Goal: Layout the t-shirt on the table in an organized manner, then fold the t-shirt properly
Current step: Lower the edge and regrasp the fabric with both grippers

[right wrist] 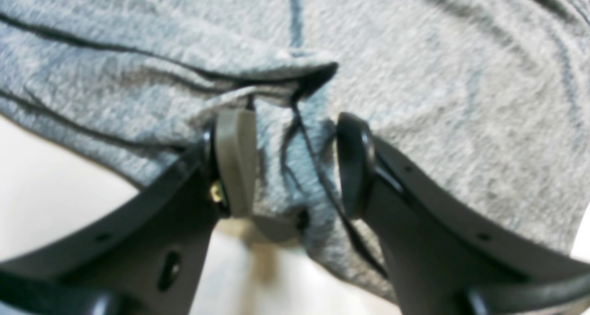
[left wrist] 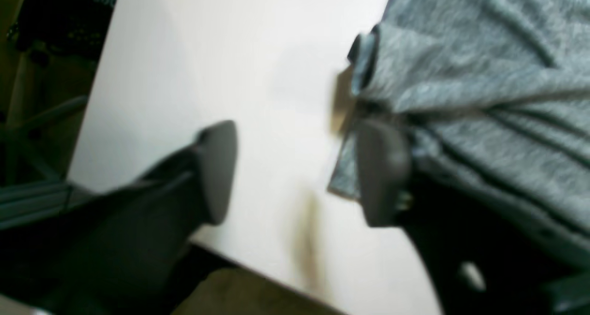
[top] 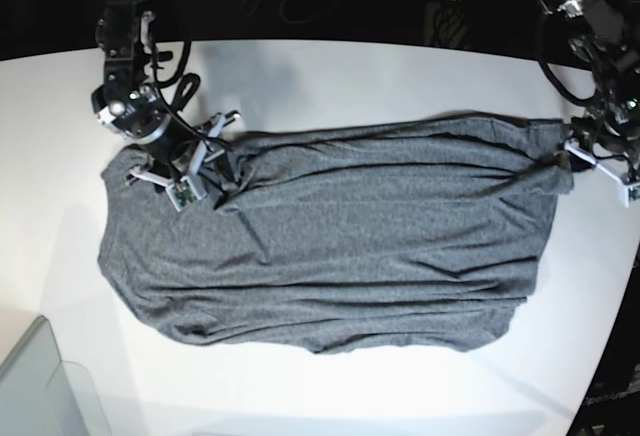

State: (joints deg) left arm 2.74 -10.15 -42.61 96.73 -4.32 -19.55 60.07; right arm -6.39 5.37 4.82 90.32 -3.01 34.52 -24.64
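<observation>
Nearest the base camera, the t-shirt (top: 330,246) lies spread lengthwise across the table (top: 330,396), its lower edge a long shallow curve with bare white surface in front of it. The cloth is mostly flat, with long creases running side to side — the look of fabric that has been drawn taut between two ends, which is likely why the arms stand at opposite ends of it.

Farther back on the view's left, the right gripper (right wrist: 288,167) sits over the shirt's end. Its wrist view shows the jaws apart, a bunched ridge of grey knit standing between them; one pale pad (right wrist: 235,160) is close to the fold, but the pads do not press it, so the cloth appears released rather than held. A small tuck lies just beyond the fingertips.

At the opposite end, on the view's right, the left gripper (left wrist: 299,172) also stands with its jaws parted. Bare table shows between the fingers, and the shirt's corner lies against or just behind one finger; the blur leaves it unclear whether they touch. It does not appear clamped.

Judging from this, the laying-out stage is nearly done — both ends let go so the garment can settle. The remaining wrinkles and the tucked end may want smoothing before any fold begins.
</observation>
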